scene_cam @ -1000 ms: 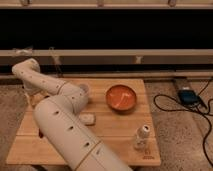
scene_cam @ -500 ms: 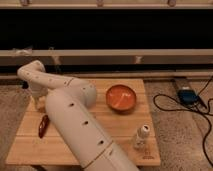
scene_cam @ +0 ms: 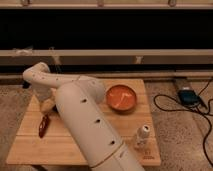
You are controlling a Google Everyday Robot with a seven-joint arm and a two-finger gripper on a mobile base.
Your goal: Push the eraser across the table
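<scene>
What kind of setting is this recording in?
Probably a lab or test area: a small wooden table on speckled hard floor, loose cables running across it, railings behind. The gripper is near the table's left edge, hidden behind the arm.

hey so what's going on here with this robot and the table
A white robot arm reaches across a small light wooden table toward its far left edge. The gripper is down at that left side, close to the black eraser and just beyond a slim red object. An orange bowl sits near the back, and a small white bottle stands front right. Only part of the black eraser is visible; the arm may hide the rest.
</scene>
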